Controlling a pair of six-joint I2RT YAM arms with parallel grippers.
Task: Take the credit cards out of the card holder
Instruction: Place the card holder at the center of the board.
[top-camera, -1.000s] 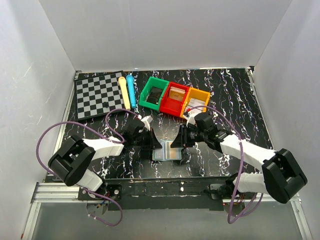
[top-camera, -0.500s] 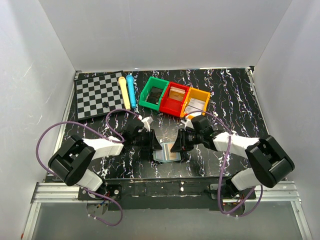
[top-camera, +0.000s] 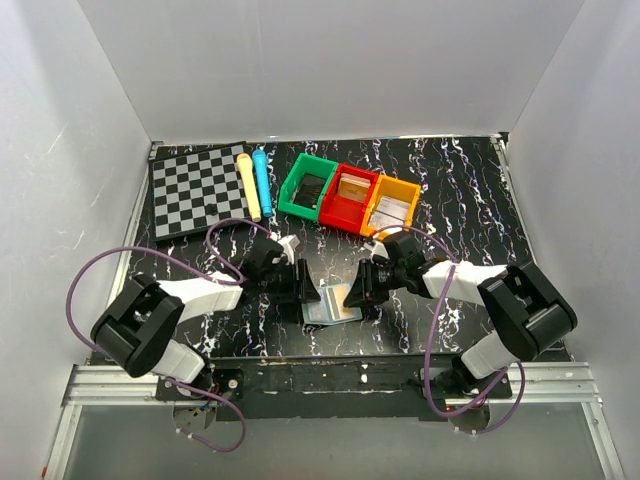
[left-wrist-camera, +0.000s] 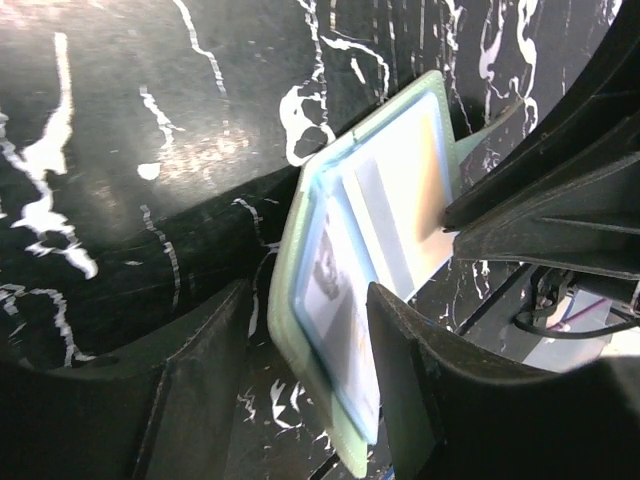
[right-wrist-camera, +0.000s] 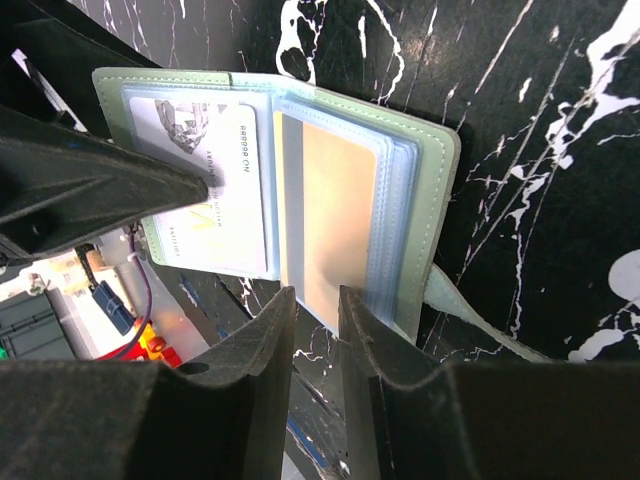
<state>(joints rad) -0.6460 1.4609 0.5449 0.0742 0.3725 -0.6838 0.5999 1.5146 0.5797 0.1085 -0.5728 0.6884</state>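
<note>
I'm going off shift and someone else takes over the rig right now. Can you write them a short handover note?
Left gripper: fingers on either side of the card holder's near edge, but not clamped on it.
Right gripper: fingers nearly together at the lower edge of the leaf holding the tan-orange card; whether they pinch it is unclear.
The holder lies open on the table between the grippers, with a white card in its other panel.
Done: holder open. Left: pull both cards out; neither is out yet.
</note>
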